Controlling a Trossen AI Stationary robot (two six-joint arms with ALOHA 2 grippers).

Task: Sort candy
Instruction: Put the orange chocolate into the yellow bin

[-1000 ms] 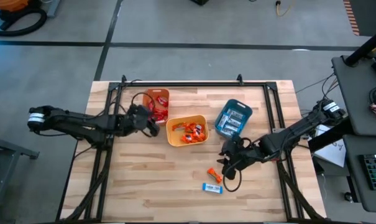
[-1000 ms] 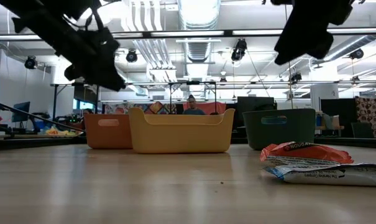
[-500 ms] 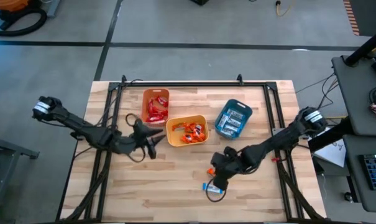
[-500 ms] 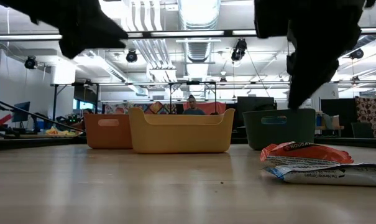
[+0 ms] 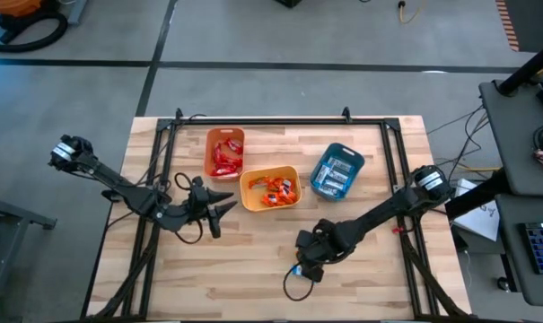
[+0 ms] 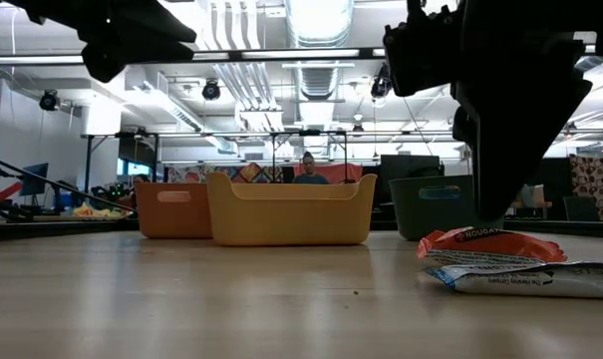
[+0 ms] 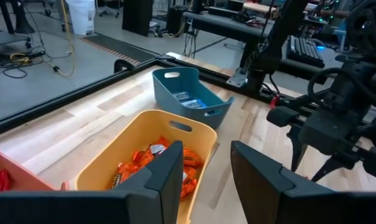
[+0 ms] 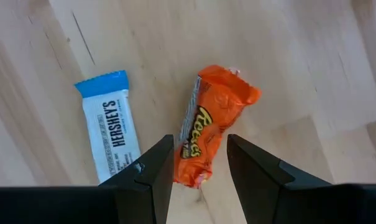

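I have the right end effector (image 8: 197, 165) poised over two loose sweets on the table (image 5: 253, 260), fingers apart and empty. An orange packet (image 8: 212, 124) lies straight ahead between the fingertips, and a blue-and-white bar (image 8: 113, 127) lies just beside it, not touching. From the low view both sit near the table's front edge, the packet (image 6: 485, 242) behind the bar (image 6: 525, 279). My left end effector (image 5: 219, 212) hangs beside the yellow bin (image 5: 271, 189), fingers apart, empty. That bin holds orange packets (image 7: 156, 163); the orange bin (image 5: 225, 152) holds red sweets (image 5: 223, 158), the teal bin (image 5: 338, 170) blue-and-white bars (image 7: 189, 99).
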